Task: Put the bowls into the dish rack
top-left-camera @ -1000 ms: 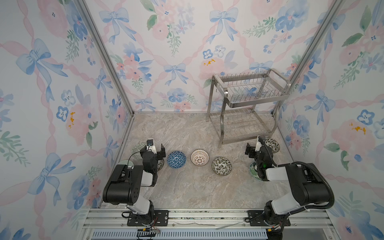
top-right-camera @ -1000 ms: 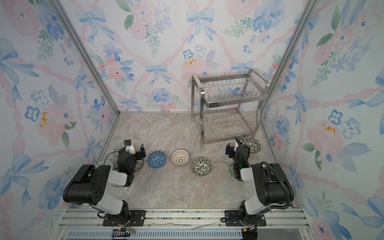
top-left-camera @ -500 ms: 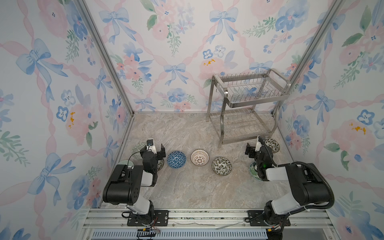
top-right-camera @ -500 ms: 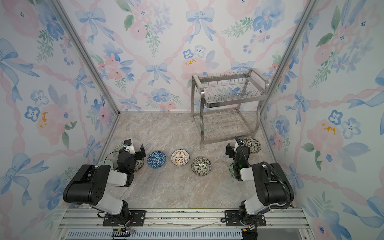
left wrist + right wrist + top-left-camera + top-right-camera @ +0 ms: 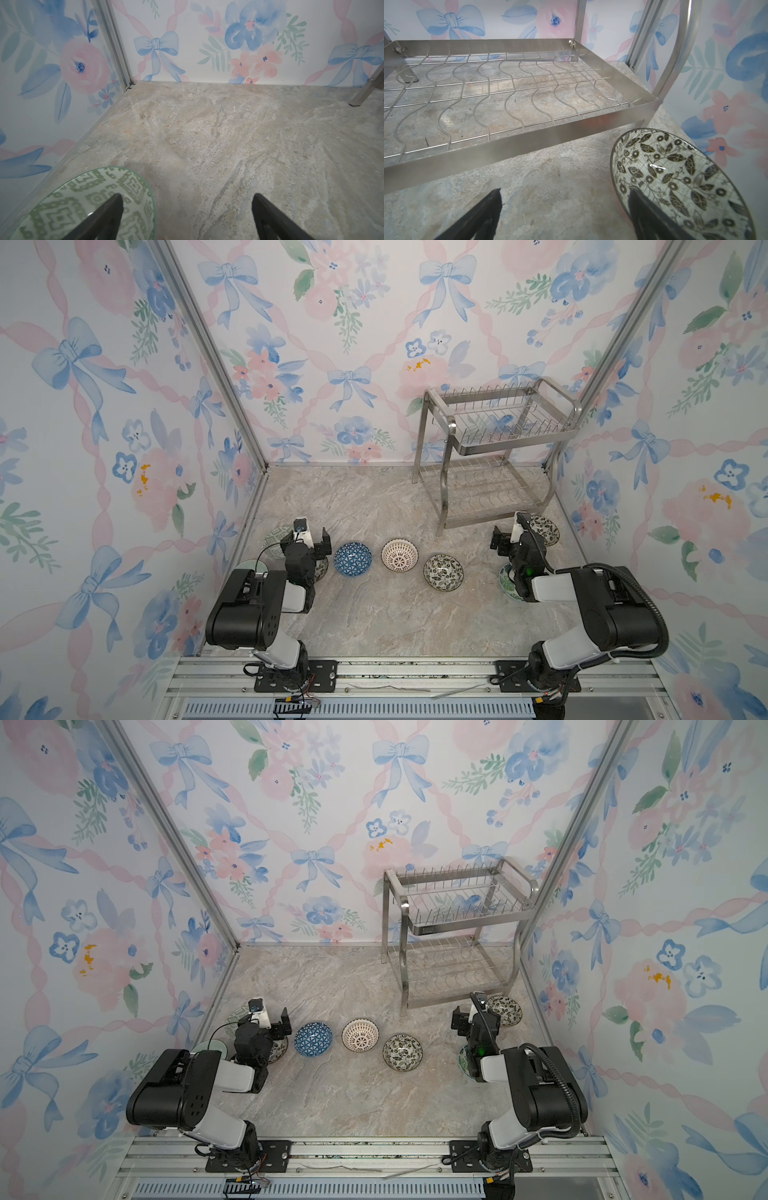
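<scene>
Both arms low at the front. The left end effector (image 5: 187, 197) is spread wide w/ nothing between its fingers. One finger shows in front of the green-patterned bowl (image 5: 83, 203), which sits on the desk (image 5: 228, 145) by the left wall (image 5: 31, 104); can't tell if they touch. The right end effector (image 5: 564, 191) is likewise wide, gripping nothing. One of its fingers overlaps the rim of a black-white leafy bowl (image 5: 675, 176) that sits on the desk just beside the lower tier of the dish rack (image 5: 529, 143), near the right wall (image 5: 726, 83).

In both top views the dish rack stands at the back right corner, two wire tiers. Three bowls sit in a row across mid-desk, apart from each other: blue-white geometric bowl (image 5: 353, 558), cream lattice bowl (image 5: 399, 555), second leafy bowl (image 5: 443, 572). The pale green bowl (image 5: 250, 565) is partly hidden behind the left arm (image 5: 249, 605). A further bowl (image 5: 322, 568) peeks from under that arm — pattern too hidden to tell. The green leaf bowl (image 5: 506, 583) lies mostly under the right arm (image 5: 602, 605).
</scene>
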Action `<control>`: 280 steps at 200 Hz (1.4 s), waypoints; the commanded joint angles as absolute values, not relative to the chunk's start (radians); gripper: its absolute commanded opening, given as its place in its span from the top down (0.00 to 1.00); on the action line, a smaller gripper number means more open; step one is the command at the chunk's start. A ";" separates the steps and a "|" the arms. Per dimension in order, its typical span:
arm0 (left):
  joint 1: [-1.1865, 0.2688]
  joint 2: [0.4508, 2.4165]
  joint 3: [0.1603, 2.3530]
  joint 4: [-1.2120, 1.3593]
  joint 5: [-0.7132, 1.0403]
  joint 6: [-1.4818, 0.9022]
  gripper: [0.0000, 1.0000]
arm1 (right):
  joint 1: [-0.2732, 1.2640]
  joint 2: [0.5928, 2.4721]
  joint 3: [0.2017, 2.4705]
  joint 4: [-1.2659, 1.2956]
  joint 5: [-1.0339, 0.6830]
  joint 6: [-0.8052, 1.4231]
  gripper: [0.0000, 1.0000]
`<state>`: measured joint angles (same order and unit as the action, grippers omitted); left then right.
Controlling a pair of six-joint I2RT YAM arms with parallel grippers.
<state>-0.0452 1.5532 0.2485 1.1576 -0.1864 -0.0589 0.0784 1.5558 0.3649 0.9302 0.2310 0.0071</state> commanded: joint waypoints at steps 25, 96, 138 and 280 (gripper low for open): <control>-0.052 1.366 0.453 0.688 -0.294 -0.099 0.02 | 0.121 1.460 0.419 0.793 0.316 -0.023 0.04; -0.203 1.211 0.594 0.517 -0.179 -0.327 0.02 | 0.144 1.121 0.473 0.456 0.576 0.146 0.03; -0.481 1.366 0.848 0.454 -0.216 -0.127 0.02 | -0.055 1.026 0.607 0.131 0.302 0.363 0.04; -0.782 2.005 1.528 0.392 -0.306 -0.252 0.02 | -0.128 1.254 0.878 -0.028 0.194 0.375 0.03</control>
